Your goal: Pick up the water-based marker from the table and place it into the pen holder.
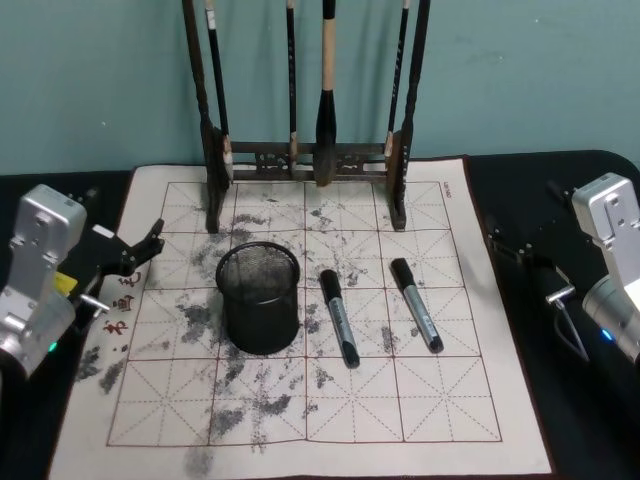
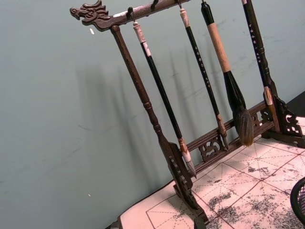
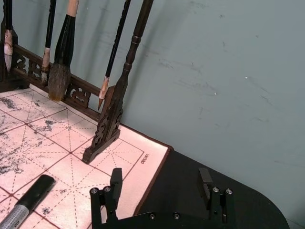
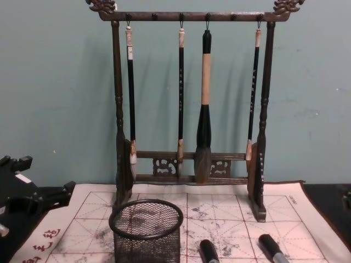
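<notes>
Black wire-mesh cylindrical pen holder (image 1: 258, 298) stands upright, left of centre on the white felt grid mat (image 1: 350, 425). The mat is ink-stained w/ a dark border and lies on the black table (image 1: 565, 440).

Two black markers w/ grey labels lie flat on the mat to the holder's right. Left marker (image 1: 339, 317) is just beside the holder, not touching. Right marker (image 1: 416, 318) lies further right, roughly parallel, w/ a bare strip of mat btw them. Both are well inside the mat's right edge.

Front part of the mat is red grid w/ ink blots. The tall dark wooden brush rack (image 1: 310, 152) stands along the mat's back edge w/ four hanging brushes, teal wall (image 4: 55, 82) behind.

Left gripper (image 1: 143, 248) is at the mat's left edge, tips just over the border, jaws spread, grasping nothing. Right gripper (image 3: 159, 180) is by the mat's right edge, fingers (image 3: 115, 177) wide apart, also grasping nothing.

- **Head view:** both markers full length, plus both side edges of the mat.
- **Chest view:** markers cut to their cap ends at its bottom edge; holder's thick rim & mesh seen side-on; rack's top bar w/ carved ends.
- **Left wrist view:** rack at an angle w/ a dragon-head end, and a sliver of the holder at the frame edge.
- **Right wrist view:** one rack foot, a mat corner w/ printed lettering, and the cap end of one marker; cannot tell which.
</notes>
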